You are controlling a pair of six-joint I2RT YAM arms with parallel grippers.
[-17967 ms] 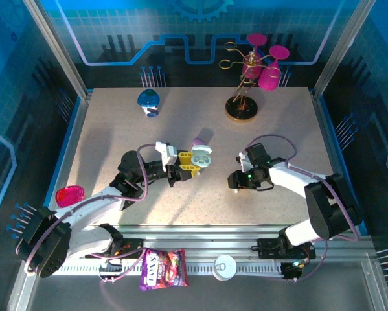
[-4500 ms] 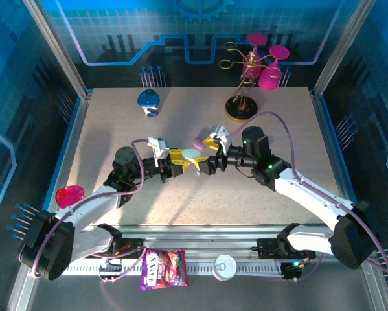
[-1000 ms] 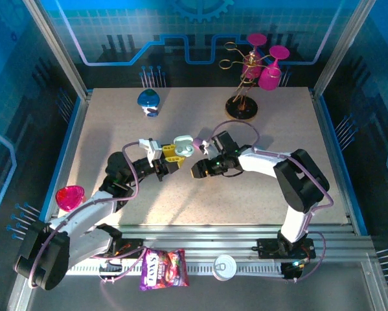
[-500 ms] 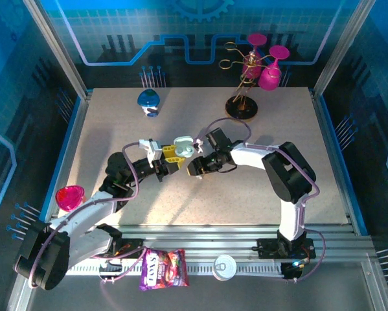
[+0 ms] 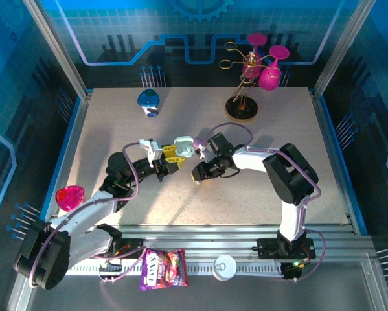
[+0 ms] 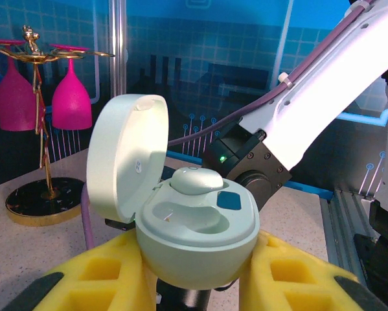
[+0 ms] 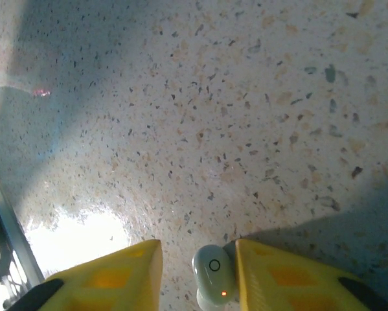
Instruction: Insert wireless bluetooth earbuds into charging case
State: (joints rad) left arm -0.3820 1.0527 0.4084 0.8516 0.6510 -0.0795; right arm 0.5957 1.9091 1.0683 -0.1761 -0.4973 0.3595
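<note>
Two earbuds are in sight: a pale earbud [image 6: 197,180] and a whitish earbud [image 7: 213,280]. There are two pebble-shaped cases: one mint-green charging case [image 5: 182,143] and one lilac case [image 5: 200,144]. Two pink wine glasses [image 5: 269,76] hang on one gold rack [image 5: 241,97]. There is one candy bag [image 5: 162,268] and one white round lid [image 5: 224,266].

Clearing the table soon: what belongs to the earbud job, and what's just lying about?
Job: mint charging case in left gripper; seated earbud; loose earbud between right gripper's fingers.
Lying about: wine-glass rack; sweets bag; pink object.
</note>
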